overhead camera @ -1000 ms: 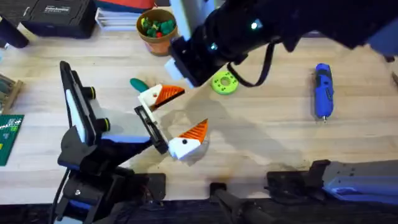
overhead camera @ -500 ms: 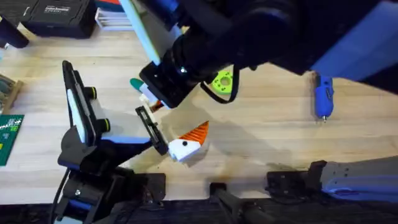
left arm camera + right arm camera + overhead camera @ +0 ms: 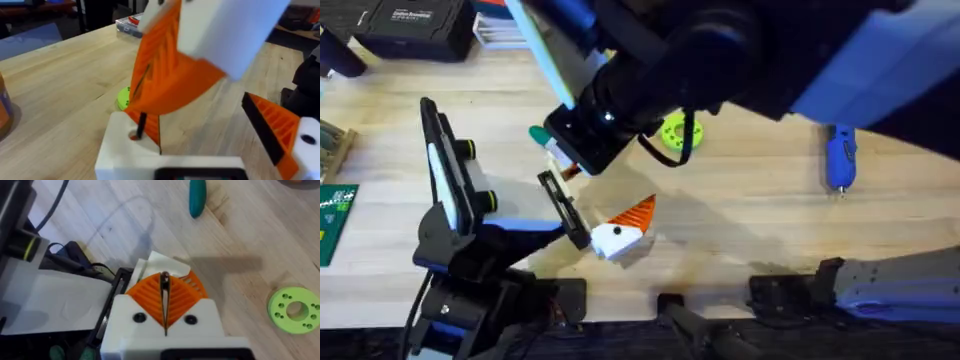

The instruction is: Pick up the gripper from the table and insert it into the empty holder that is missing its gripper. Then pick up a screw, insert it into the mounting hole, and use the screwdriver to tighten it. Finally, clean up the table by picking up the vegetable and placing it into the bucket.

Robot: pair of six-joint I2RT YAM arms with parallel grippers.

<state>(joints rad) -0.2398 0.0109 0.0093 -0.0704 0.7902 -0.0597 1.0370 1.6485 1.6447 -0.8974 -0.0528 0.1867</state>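
The right arm's end effector (image 3: 164,277), with white fingers and orange ribbed pads, is closed together on a thin dark screw (image 3: 141,125), and it is held directly above the white plastic holder block (image 3: 120,155). In the left wrist view the lower end of the screw is seen at the small dark round mounting hole (image 3: 133,136) in the face of that block; how deep it sits cannot be told.

The holder is one finger of the left arm's end effector (image 3: 595,195), whose fingers are spread apart. The other white finger with its orange ribbed tip (image 3: 630,215) is seen at about 5 o'clock from the right arm's wrist.

The small dark green oblong toy vegetable (image 3: 538,134) lies on the light wooden surface (image 3: 740,230) at 10 o'clock from the holder, near it. A lime-green round disc with holes (image 3: 680,132) lies at 2 o'clock from the holder. The blue pen-shaped electric screwdriver (image 3: 839,150) lies well apart at 3 o'clock from the disc, untouched.
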